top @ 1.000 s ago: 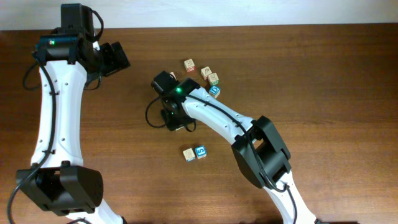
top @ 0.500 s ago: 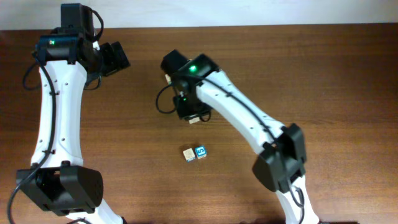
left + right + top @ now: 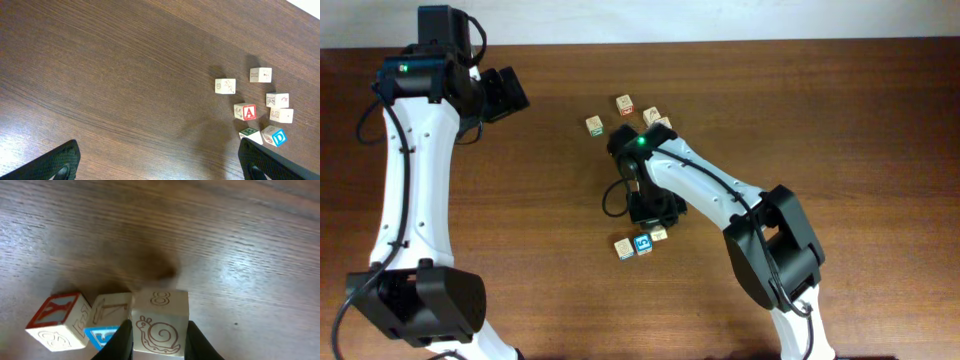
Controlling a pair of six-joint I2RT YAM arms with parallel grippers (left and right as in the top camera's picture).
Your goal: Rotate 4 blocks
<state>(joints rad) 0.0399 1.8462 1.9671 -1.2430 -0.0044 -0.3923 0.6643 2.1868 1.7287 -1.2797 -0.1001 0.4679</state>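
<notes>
The wooden table (image 3: pixel 840 120) shows its far edge along the top of the overhead view, well beyond the blue "5" block (image 3: pixel 642 243). Broad bare wood lies to the left and right of that block. The right arm (image 3: pixel 720 200) slants in from the lower right and ends just above the block.

The left arm (image 3: pixel 410 180) stands far to the left of the "5" block. Its left gripper (image 3: pixel 159 159) is spread wide over bare wood and holds nothing.

The right gripper (image 3: pixel 160 342) is pinched on the snail block (image 3: pixel 160 325), with its fingers pressing the cube's left and right sides. This tan cube has a brown snail drawn on the face toward the wrist camera and an "8" on the face above. It sits just right of the "5" block; whether the two touch, or whether it rests on the wood, I cannot tell.

A red-edged block (image 3: pixel 56 322) adjoins the "5" block on the other side.

Toward the far edge, well apart from the "5" block, lies a loose cluster. It includes the red "A" block (image 3: pixel 245 111) and the blue "D" block (image 3: pixel 274 136).
</notes>
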